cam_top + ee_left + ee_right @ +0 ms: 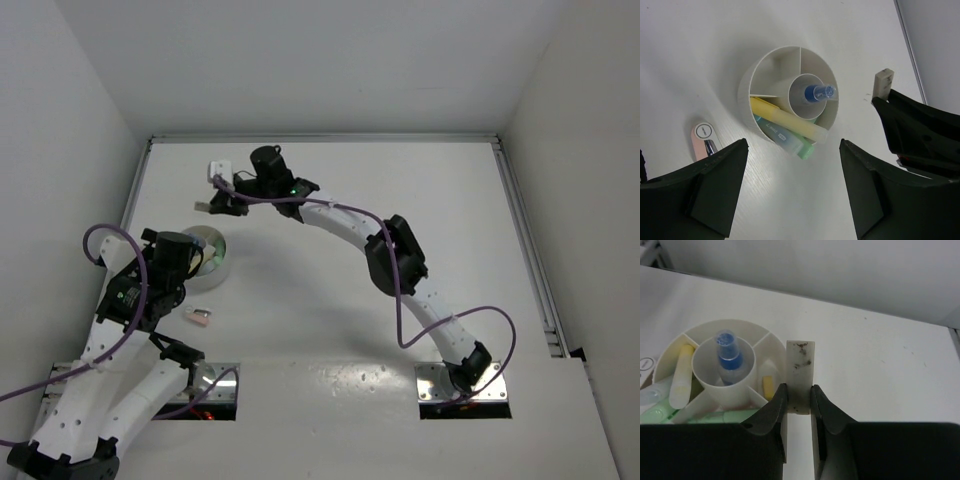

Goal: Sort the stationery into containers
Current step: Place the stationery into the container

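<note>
The right tool (797, 390) gripped a white eraser (800, 362) by one end, its length sticking straight out. The round divided container (772, 65) lay just nearward on the worktop (880, 355), beneath the open left tool (792, 145).

Lit softly from overhead, rather dim. Faint grey shadow left of the round white compartmented plastic holder (744, 95) on the white desk (690, 50); foreground below it blurred.

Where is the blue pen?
In the left wrist view, the blue pen stands in the middle tube of the round holder, on the left of the table; the yellow marker lies in the next compartment.
</note>
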`<state>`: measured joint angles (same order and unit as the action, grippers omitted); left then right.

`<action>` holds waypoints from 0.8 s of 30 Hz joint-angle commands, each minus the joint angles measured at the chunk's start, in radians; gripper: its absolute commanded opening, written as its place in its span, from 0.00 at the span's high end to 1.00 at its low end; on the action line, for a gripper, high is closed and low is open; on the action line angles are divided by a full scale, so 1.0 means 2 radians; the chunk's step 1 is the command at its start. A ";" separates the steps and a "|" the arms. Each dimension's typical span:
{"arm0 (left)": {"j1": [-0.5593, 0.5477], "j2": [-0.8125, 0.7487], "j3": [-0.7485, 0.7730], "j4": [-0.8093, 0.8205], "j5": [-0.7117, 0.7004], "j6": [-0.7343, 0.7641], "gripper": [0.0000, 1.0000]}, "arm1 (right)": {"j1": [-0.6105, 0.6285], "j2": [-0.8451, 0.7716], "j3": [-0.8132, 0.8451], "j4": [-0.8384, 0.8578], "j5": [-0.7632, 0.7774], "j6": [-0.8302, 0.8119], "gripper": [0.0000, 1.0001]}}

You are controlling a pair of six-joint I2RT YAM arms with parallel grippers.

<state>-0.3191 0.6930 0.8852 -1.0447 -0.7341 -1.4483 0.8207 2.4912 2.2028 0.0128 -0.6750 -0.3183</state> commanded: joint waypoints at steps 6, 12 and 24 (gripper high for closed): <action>0.003 -0.003 0.008 0.005 -0.008 -0.001 0.20 | 0.007 0.049 0.025 0.133 -0.091 0.085 1.00; 0.003 -0.007 0.004 0.005 -0.008 -0.001 0.20 | 0.011 0.054 0.021 0.142 -0.104 0.092 1.00; 0.003 -0.007 0.004 0.005 -0.003 -0.001 0.20 | 0.016 0.090 0.036 0.182 -0.073 0.126 1.00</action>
<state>-0.3195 0.6846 0.8852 -1.0454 -0.7330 -1.4490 0.8433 2.6541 2.2337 0.2928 -0.8162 -0.0921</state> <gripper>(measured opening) 0.796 0.186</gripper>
